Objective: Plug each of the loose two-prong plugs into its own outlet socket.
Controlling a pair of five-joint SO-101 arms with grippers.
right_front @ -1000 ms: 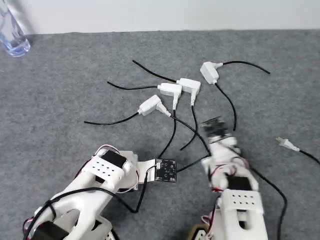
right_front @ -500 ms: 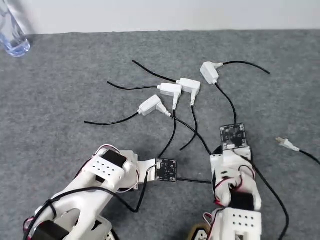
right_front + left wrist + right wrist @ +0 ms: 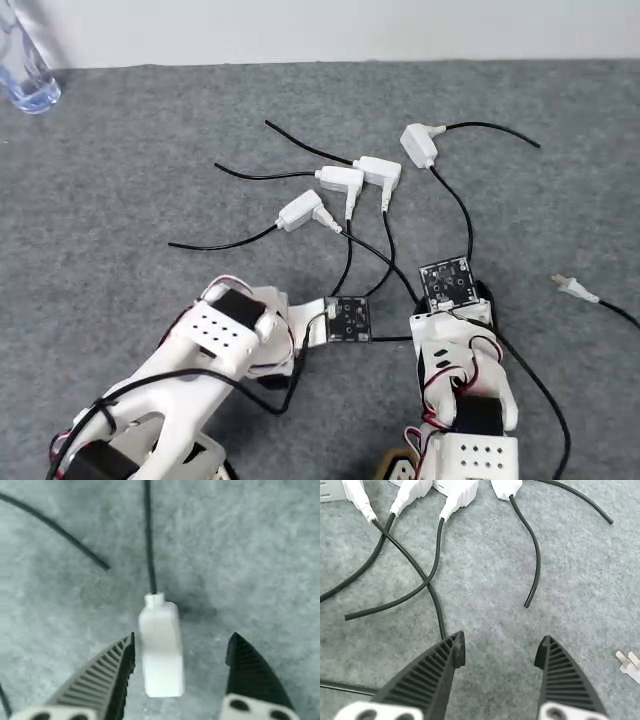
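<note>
The left arm (image 3: 235,330) has moved slightly to the right, and the right arm (image 3: 455,340) has drawn back slightly. Seen from above, a loose plug (image 3: 572,288) lies on the table (image 3: 120,180) at 3 o'clock from the right arm. At the left wrist, the left end effector (image 3: 182,640) stands wide with a white outlet socket between its fingers. At the right wrist, the right end effector (image 3: 502,640) is partly open and holds nothing.

Sockets grouped, one plug astray
Four white, black-corded outlet sockets (image 3: 378,170) lie clustered together; a white two-prong plug (image 3: 572,288) lies flat, well apart.

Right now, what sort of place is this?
Probably a robotics test bench: a gray felt-like mat serves as the work surface, white outlet sockets sit on short cut-off cords, and a loose two-prong plug lies apart.
</note>
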